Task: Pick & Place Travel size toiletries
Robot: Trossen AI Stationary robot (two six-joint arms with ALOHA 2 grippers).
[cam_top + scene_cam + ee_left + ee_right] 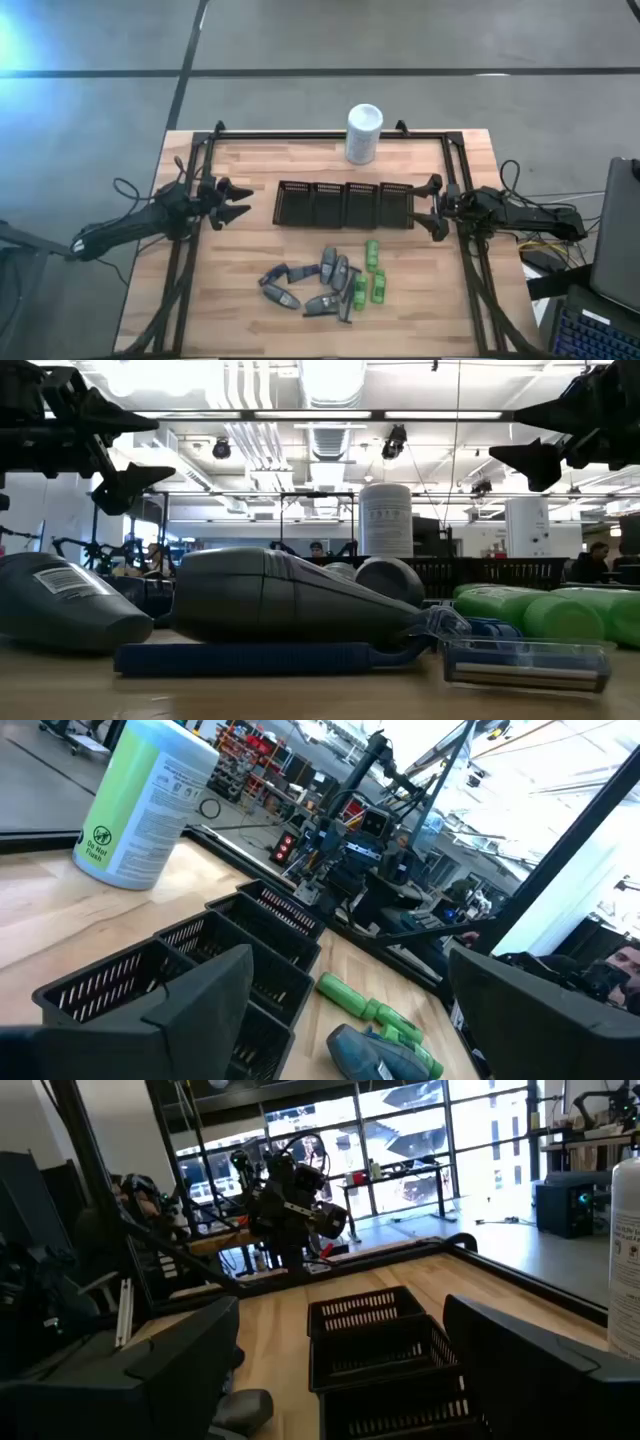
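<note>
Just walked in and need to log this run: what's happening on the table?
Nothing is being handled yet. The left hand and the right hand both hang open at either end of the black mesh tray, holding nothing. The toiletries lie loose in a pile in front of the tray: grey tubes, green bottles and a razor. A white canister stands behind the tray.

Table [250,160]: light wood planks, dark frame round the edge.
Back edge: white canister [363,133], upright.
Middle: black mesh tray [345,204], four compartments in a row.
Front: toiletries [325,281] heaped loose, grey tubes [333,268] left, green bottles [375,272] right.
</note>
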